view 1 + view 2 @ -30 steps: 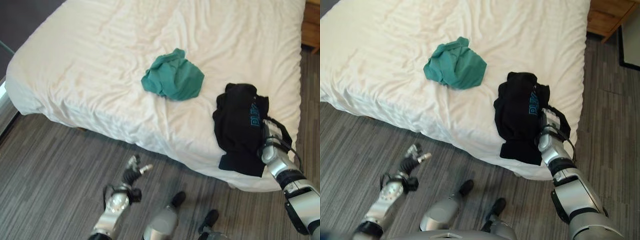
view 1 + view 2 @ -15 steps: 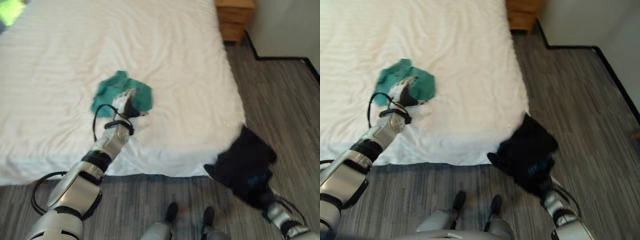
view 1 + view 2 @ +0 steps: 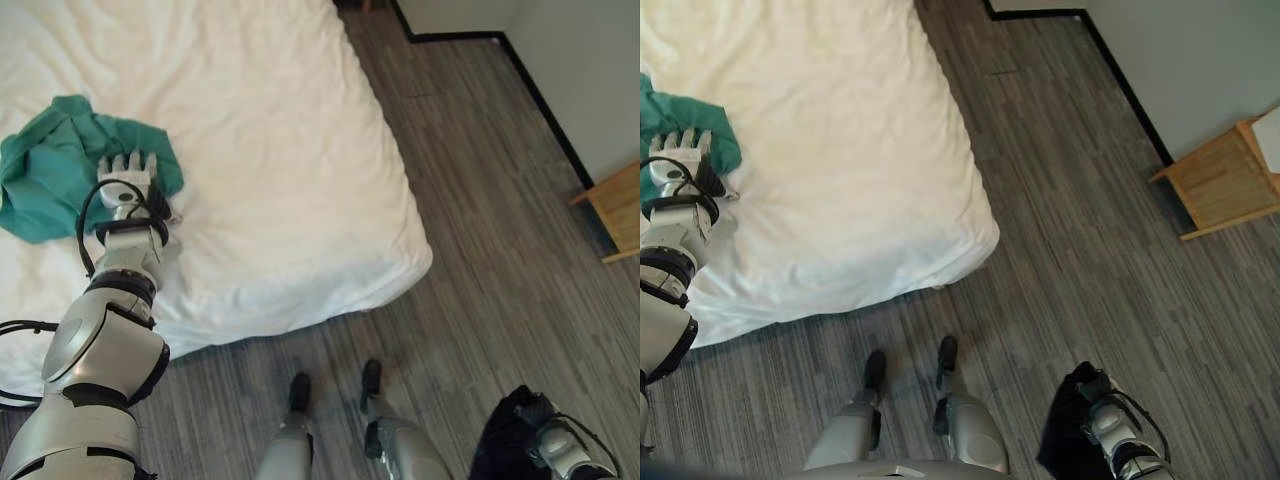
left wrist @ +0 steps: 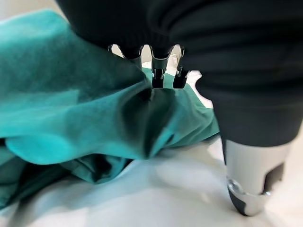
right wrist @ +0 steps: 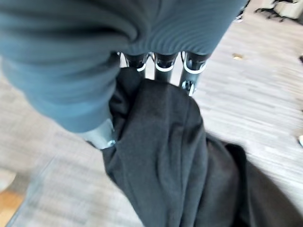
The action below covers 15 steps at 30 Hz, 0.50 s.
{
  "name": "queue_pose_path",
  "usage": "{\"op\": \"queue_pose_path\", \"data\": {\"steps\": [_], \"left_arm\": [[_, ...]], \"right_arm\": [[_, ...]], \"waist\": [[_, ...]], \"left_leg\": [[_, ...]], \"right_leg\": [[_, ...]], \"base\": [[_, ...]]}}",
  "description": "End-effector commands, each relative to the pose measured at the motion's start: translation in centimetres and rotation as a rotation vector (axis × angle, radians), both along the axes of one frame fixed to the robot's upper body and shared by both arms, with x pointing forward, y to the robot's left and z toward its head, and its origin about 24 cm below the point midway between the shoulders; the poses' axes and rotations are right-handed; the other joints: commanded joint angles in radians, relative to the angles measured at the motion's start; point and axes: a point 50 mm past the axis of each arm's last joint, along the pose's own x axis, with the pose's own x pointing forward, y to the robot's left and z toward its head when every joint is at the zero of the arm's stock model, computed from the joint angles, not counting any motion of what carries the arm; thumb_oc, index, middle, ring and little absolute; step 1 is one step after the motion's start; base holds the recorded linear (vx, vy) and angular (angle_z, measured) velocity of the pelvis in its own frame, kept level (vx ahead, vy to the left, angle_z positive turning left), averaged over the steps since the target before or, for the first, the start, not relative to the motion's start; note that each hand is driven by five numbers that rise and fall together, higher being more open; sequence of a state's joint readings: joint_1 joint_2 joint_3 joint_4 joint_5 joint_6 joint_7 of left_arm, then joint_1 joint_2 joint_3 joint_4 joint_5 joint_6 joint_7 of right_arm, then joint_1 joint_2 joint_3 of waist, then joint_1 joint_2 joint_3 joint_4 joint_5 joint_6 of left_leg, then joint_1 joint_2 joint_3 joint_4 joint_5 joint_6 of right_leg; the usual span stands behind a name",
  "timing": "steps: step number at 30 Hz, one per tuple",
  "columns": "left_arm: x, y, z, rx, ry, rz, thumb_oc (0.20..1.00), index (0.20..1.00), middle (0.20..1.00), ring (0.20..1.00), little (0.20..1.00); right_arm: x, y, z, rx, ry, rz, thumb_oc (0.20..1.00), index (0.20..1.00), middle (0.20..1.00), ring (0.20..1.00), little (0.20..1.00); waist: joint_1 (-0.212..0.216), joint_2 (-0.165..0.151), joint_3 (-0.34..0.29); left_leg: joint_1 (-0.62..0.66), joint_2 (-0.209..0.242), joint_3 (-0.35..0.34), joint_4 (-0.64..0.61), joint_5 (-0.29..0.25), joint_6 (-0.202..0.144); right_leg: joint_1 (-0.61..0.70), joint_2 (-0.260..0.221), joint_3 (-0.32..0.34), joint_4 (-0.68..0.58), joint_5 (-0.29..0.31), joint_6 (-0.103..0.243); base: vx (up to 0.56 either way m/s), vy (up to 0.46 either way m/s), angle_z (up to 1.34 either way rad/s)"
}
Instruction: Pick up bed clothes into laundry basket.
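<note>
No writing can be read on either garment. The teal garment (image 3: 55, 165) lies crumpled on the white bed (image 3: 270, 150), well in from the bed's corner, a rumpled heap with no clear long axis. The left robot hand (image 3: 128, 178) rests at the heap's edge with its fingers laid straight onto the cloth. The left wrist view shows what the eye views cannot: the fingertips (image 4: 156, 78) press into a fold of the teal cloth, the thumb stands apart over bare sheet, and nothing is pinched.

The black garment (image 3: 1065, 425) hangs off the bed, over the grey plank floor (image 3: 480, 250), held by the right robot hand (image 3: 1102, 418) low beside the robot. In the right wrist view the black cloth (image 5: 180, 161) drapes downward from the hand, its long axis running along the hang, with thumb and fingers closed round its top.

A wooden nightstand (image 3: 1220, 180) stands by the wall, well apart from the bed
</note>
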<state>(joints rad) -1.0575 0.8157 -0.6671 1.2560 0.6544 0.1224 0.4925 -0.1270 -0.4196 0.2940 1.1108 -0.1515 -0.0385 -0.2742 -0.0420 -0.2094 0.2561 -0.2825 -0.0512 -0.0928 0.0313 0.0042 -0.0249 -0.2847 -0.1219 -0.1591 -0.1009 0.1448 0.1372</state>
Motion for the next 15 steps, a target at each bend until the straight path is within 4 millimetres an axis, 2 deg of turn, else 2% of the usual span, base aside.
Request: {"op": "queue_pose_path", "data": {"steps": [1, 4, 6, 11, 12, 13, 14, 15], "left_arm": [[-1.2, 2.5, 4.6, 0.168, -0.079, 0.131, 1.0, 1.0, 1.0, 1.0, 1.0], [-2.1, 3.6, 5.7, 0.234, -0.066, 0.164, 1.0, 1.0, 1.0, 1.0, 1.0], [-4.1, 6.2, 7.0, 0.35, 0.001, 0.256, 1.0, 1.0, 1.0, 1.0, 1.0], [-5.3, 7.3, 8.9, 0.43, 0.023, 0.305, 1.0, 1.0, 1.0, 1.0, 1.0], [-5.6, 7.5, 10.0, 0.454, 0.023, 0.322, 0.843, 0.843, 0.843, 0.843, 0.843], [-6.1, 7.8, 11.1, 0.49, 0.027, 0.343, 0.2, 0.2, 0.2, 0.2, 0.2], [-6.1, 7.8, 11.2, 0.49, 0.027, 0.343, 0.2, 0.2, 0.2, 0.2, 0.2], [-6.6, 8.1, 12.1, 0.507, 0.023, 0.36, 0.2, 0.2, 0.2, 0.2, 0.2]], "right_arm": [[1.1, -1.5, 1.5, -0.034, -0.078, 0.001, 0.2, 0.2, 0.2, 0.2, 0.2], [1.7, -2.2, 2.0, -0.022, -0.1, -0.03, 0.2, 0.2, 0.2, 0.2, 0.2], [1.9, -4.0, 3.2, -0.022, -0.132, -0.064, 0.2, 0.2, 0.2, 0.2, 0.2], [1.9, -4.8, 3.7, -0.017, -0.149, -0.082, 0.2, 0.2, 0.2, 0.2, 0.2], [2.0, -5.0, 3.9, -0.013, -0.154, -0.088, 0.2, 0.2, 0.2, 0.2, 0.2], [2.0, -5.3, 4.1, -0.006, -0.161, -0.097, 0.2, 0.2, 0.2, 0.2, 0.2], [2.1, -5.3, 4.1, -0.004, -0.162, -0.097, 0.2, 0.2, 0.2, 0.2, 0.2], [2.3, -5.5, 4.4, 0.0, -0.172, -0.096, 0.2, 0.2, 0.2, 0.2, 0.2]], "waist": [[0.054, 0.071, 0.018], [0.058, 0.065, 0.03], [0.057, 0.057, 0.041], [0.052, 0.06, 0.039], [0.049, 0.065, 0.04], [0.047, 0.072, 0.043], [0.047, 0.071, 0.043], [0.046, 0.078, 0.044]], "left_leg": [[0.058, 0.079, 0.042, -0.119, 0.011, -0.053], [0.044, 0.081, 0.037, -0.119, 0.014, -0.054], [0.004, 0.087, 0.021, -0.119, 0.022, -0.058], [-0.03, 0.085, 0.006, -0.119, 0.026, -0.059], [-0.039, 0.085, 0.004, -0.119, 0.028, -0.059], [-0.051, 0.083, -0.004, -0.119, 0.029, -0.059], [-0.052, 0.083, -0.005, -0.119, 0.029, -0.059], [-0.058, 0.082, -0.011, -0.119, 0.03, -0.059]], "right_leg": [[0.107, -0.067, -0.03, 0.014, 0.031, 0.113], [0.095, -0.068, -0.032, 0.014, 0.037, 0.115], [0.064, -0.07, -0.028, 0.014, 0.05, 0.119], [0.038, -0.073, -0.026, 0.014, 0.058, 0.122], [0.033, -0.076, -0.024, 0.014, 0.059, 0.123], [0.025, -0.079, -0.018, 0.014, 0.06, 0.125], [0.024, -0.079, -0.019, 0.014, 0.06, 0.124], [0.02, -0.082, -0.012, 0.014, 0.063, 0.125]], "base": [[0.0, 0.0, 0.0], [0.0, 0.0, 0.0], [-0.01, 0.002, 0.03], [0.0, 0.007, 0.2], [0.0, 0.016, 0.24], [0.0, 0.016, 0.19], [-0.01, 0.007, 0.11], [0.0, 0.004, 0.06]]}}
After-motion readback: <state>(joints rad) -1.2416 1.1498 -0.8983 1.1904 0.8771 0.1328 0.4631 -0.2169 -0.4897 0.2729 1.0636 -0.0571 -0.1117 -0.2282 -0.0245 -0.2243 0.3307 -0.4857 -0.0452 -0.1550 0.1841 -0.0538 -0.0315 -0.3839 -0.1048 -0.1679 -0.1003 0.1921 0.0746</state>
